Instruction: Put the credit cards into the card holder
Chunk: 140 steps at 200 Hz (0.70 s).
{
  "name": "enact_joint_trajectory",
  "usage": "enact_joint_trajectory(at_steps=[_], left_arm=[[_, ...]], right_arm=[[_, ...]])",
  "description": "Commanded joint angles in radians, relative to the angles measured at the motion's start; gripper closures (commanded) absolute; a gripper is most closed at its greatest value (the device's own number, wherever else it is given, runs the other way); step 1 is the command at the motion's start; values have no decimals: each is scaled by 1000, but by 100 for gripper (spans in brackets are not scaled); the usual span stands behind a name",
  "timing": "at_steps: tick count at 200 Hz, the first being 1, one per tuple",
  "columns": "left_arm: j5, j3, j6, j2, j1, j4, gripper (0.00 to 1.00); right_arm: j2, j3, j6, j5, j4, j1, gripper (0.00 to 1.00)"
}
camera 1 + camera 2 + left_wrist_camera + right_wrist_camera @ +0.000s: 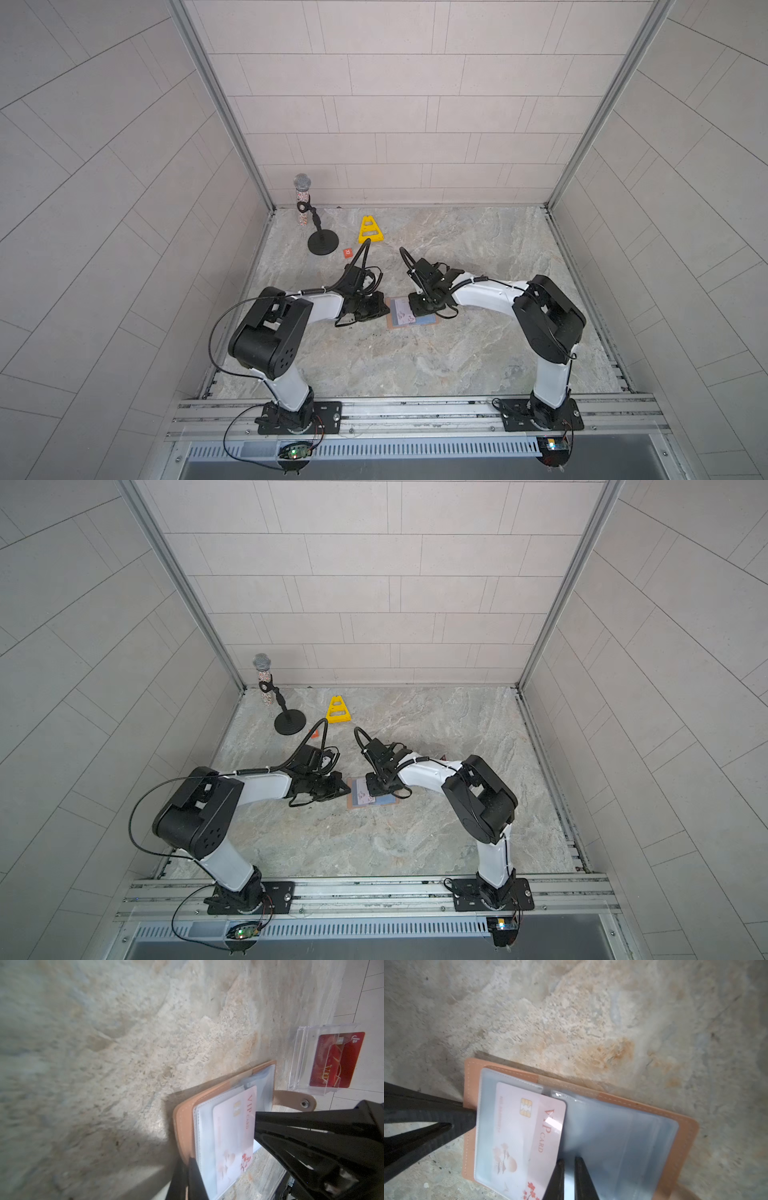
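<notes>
Marble counter (pixel 415 365) in a tiled booth: both tools meet over the open card holder (pixel 426 321) at mid-counter.

A pale pink card (pixel 519 1136) sits partly inside the clear sleeve on the holder's left page, its right edge sticking out toward the fold. The right tool (pixel 569 1163) rests against that edge, and the left tool (pixel 186 1167) is closed on the holder's left cover edge. The card should slide best if pushed straight left, flat and square to the sleeve mouth, with the cover pinned; a tilted corner could snag the seam. The tools leave little room between them. A clear box (pixel 301 1053) holding a red card (pixel 336 1059) stands just right of the holder. The near counter is open. A microphone stand (pixel 322 247) and a yellow stand (pixel 370 230) are close together, far left.
</notes>
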Motion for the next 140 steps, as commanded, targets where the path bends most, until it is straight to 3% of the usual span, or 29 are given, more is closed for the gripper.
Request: enact_joint_trajectory(at_steps=[1,81,140], left_arm=[[-30,-31,21,31,-9,-95,100],[-25,-29,16,33,-9,-91,100],[-40,4,41,35,-9,-132,100]], right_arm=[[27,-16,22,-37,13,8,87],[24,-48,56,-122,98,8,87],[-64,-63,35,-33,51,8,82]])
